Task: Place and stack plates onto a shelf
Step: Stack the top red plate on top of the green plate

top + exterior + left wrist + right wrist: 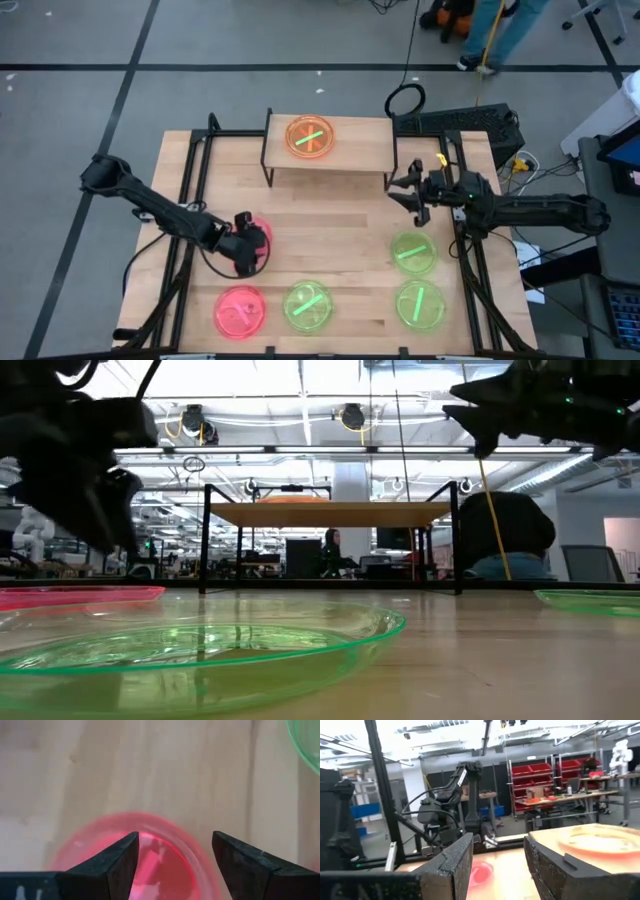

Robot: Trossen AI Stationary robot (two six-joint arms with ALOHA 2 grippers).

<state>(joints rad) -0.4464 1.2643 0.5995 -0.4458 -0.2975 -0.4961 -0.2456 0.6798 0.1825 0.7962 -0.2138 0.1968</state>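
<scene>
Hovering with jaws spread over a pink plate [256, 237] on the table [330, 215], left gripper [243, 255] poised to pinch its rim, right gripper [412, 192] spread, idling beside the shelf [365, 140].

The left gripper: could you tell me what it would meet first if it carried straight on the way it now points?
Most likely the pink plate right under it. The left gripper points down at the table, its fingers open either side of that plate's rim. How much gap remains is hard to judge.
</scene>
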